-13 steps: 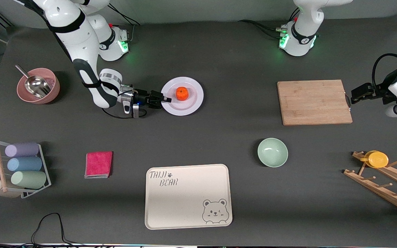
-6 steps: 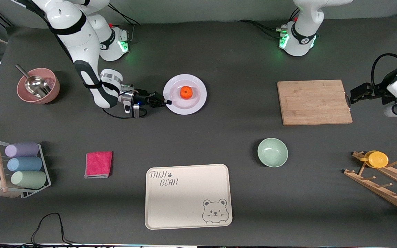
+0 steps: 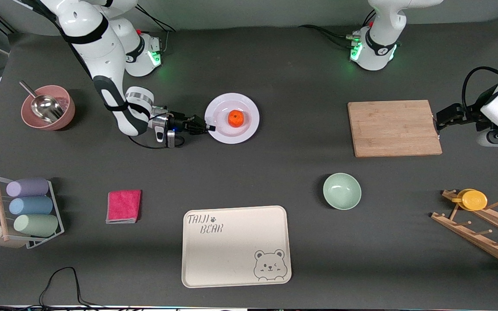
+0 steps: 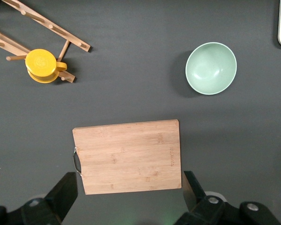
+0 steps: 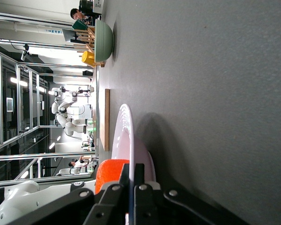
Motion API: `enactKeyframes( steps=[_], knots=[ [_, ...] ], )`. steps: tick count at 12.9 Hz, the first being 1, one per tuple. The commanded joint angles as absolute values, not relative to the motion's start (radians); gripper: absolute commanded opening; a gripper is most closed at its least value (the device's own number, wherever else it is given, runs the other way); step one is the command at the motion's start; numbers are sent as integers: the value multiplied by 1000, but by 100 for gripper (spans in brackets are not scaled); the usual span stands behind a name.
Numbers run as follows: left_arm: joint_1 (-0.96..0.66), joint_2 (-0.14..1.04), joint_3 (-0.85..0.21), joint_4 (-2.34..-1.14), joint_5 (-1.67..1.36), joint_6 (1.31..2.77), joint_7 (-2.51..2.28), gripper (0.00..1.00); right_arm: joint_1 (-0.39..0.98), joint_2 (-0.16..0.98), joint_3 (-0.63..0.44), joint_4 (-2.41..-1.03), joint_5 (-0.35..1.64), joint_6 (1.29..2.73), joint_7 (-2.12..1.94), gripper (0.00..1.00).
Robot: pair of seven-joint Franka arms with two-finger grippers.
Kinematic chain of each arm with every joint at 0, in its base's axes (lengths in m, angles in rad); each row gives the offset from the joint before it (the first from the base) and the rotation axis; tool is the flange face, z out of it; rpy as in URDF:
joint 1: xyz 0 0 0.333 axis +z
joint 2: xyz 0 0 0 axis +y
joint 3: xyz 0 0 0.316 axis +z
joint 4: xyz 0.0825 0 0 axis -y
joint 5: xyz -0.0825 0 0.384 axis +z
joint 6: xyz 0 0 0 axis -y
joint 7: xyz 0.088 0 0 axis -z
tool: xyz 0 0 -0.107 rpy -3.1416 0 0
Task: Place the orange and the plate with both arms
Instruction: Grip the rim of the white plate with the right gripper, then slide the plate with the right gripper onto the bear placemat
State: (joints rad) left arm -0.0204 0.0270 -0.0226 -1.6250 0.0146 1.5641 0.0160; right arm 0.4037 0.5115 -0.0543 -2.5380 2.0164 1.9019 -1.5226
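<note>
The right tool [image 3: 209, 127] has clamped the plate [image 3: 249, 127] rim, nudging it and the orange [image 3: 235, 118] toward the left arm's end since 1 second ago; the left tool [image 3: 438, 119] waits wide open.

You have the orange [image 3: 235, 118] sitting on the plate [image 3: 232, 134], toward the right arm's end of the table. The right gripper [image 3: 209, 127] is at the plate's rim, on the side toward the right arm's end. The cutting board [image 3: 394, 128] lies toward the left arm's end, well apart from the plate, with the left gripper [image 3: 436, 126] over its edge. The bowl [image 3: 342, 191] sits nearer the front camera than the board, and the tray [image 3: 236, 245] nearer still than the plate.
</note>
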Motion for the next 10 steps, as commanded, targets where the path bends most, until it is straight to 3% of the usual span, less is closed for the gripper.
enactKeyframes(
  steps=[1,7,10],
  knots=[
    [-43,18,9,-1626,15,1552,28,100,417,600,-43,-2467,2039,1922,-1508,0],
    [-43,21,8,-1626,14,1554,20,100,410,548,-60,-2361,1953,1924,-1257,0],
    [-46,21,8,-1626,15,1552,22,100,411,493,-119,-2306,1830,1927,-1089,0]
  ],
)
